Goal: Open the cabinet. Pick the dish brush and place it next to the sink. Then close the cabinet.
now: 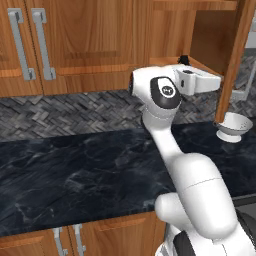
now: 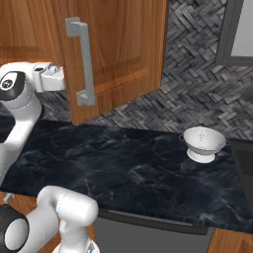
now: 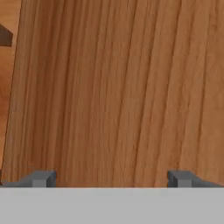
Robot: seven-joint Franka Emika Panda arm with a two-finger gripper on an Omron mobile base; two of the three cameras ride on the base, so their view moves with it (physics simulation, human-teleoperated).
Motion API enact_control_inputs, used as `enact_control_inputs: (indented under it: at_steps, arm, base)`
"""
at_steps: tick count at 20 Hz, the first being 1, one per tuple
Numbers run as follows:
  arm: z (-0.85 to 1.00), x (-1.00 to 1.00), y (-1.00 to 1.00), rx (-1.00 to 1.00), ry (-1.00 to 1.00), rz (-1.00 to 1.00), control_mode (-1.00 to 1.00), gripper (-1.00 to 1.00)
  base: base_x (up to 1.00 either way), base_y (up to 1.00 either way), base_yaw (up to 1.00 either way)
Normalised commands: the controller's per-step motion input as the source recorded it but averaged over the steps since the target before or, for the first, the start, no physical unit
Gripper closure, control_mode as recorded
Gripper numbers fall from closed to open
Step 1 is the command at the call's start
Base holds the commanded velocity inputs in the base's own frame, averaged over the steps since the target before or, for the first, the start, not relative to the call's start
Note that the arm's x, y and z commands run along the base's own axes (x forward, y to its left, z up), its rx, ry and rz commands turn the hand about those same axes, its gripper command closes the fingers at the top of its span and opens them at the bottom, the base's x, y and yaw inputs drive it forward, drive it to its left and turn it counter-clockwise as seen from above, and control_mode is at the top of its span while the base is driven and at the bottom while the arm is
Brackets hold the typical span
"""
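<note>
Arm raised, wrist level — claw spread wide, empty, facing open cabinet door's wood.

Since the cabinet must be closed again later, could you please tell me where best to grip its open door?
Probably the silver bar handle at mid-length: it stands vertical and clear of the door on two posts, so the open jaws should straddle it sideways, coming from the panelled front face.

The setting is a kitchen, identified by wooden wall cabinets with bar handles, a dark marble countertop, a herringbone tile backsplash and a white colander.
</note>
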Motion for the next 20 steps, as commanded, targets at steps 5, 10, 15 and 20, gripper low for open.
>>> enact_control_inputs:
  at_steps: [5,10,15,20]
  arm:
    - [-0.11,-0.34,-1.00,0.19,0.00,-0.10,-1.00,-1.00]
    - [-0.06,-0.39,-1.00,0.22,-0.01,-0.09,-1.00,-1.00]
    - [0.00,-0.13,-0.49,0.10,-0.01,-0.01,-1.00,-1.00]
    - [-0.04,-0.40,0.30,-0.07,-0.05,0.11,-1.00,-1.00]
  base:
    - [0.00,0.00,0.00]
    - [0.00,0.00,0.00]
    - [0.00,0.00,0.00]
    - [0.00,0.00,0.00]
